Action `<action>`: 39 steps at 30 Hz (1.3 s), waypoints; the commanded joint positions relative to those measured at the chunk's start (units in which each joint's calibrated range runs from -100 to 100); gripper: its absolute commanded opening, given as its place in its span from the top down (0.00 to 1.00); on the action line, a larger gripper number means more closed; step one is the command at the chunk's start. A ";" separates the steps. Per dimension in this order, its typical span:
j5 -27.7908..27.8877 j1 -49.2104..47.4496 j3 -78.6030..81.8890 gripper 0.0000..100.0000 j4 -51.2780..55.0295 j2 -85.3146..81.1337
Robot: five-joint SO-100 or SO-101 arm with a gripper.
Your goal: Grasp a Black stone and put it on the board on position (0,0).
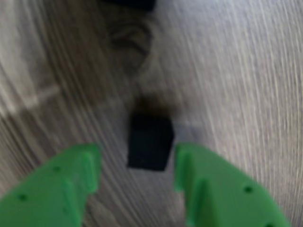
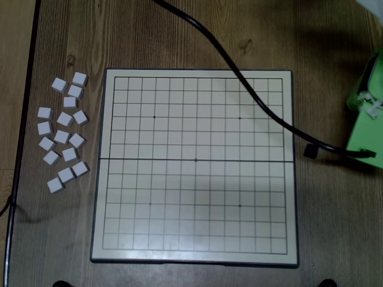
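Note:
A black cube stone (image 1: 150, 142) lies on the wooden table, just ahead of and between my two green fingers. My gripper (image 1: 136, 155) is open and empty, with a finger low on each side of the stone and not touching it. In the overhead view the black stone (image 2: 311, 149) sits just right of the board's right edge, near the middle row. The grid board (image 2: 195, 160) has no stones on it. Part of my green arm (image 2: 365, 119) shows at the right edge; its fingers cannot be made out there.
Several white cube stones (image 2: 64, 133) lie in a loose cluster left of the board. A black cable (image 2: 239, 75) runs from the top across the board's upper right corner to the arm. A dark shape (image 1: 132, 4) sits at the top of the wrist view.

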 commanded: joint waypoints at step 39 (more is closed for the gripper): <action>10.45 4.13 8.42 0.94 -3.19 -16.49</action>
